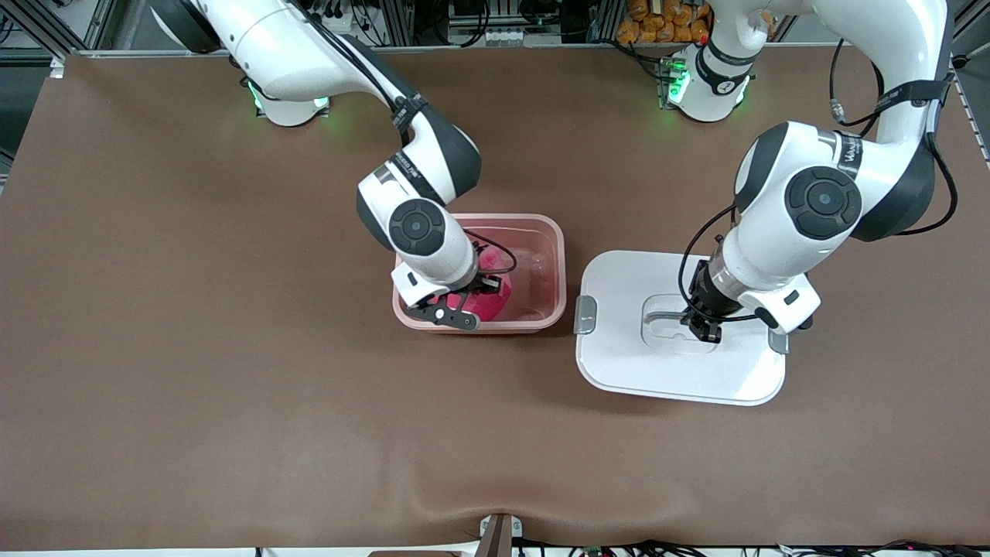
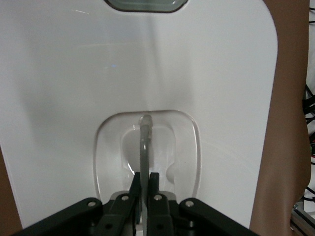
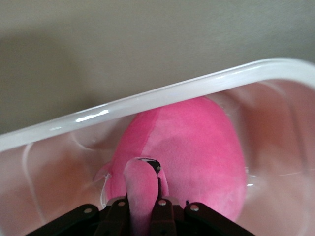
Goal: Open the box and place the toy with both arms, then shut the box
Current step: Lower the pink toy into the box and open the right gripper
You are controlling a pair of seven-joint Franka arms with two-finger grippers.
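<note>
The pink translucent box (image 1: 553, 255) stands open mid-table, its lid off. The white lid (image 1: 619, 363) is held up in the air beside it, toward the left arm's end. My left gripper (image 1: 702, 325) is shut on the lid's grey handle (image 2: 144, 147) in the recessed centre. My right gripper (image 1: 473, 298) reaches down into the box and is shut on a protruding part of the hot-pink plush toy (image 3: 197, 157), which rests inside the box against its wall nearest the front camera. The toy also shows in the front view (image 1: 495, 303).
The brown table (image 1: 232, 348) stretches wide around the box and lid. A grey side clip (image 1: 585, 313) sits on the lid edge facing the box. Orange objects (image 1: 657, 19) and cables lie past the table edge by the arm bases.
</note>
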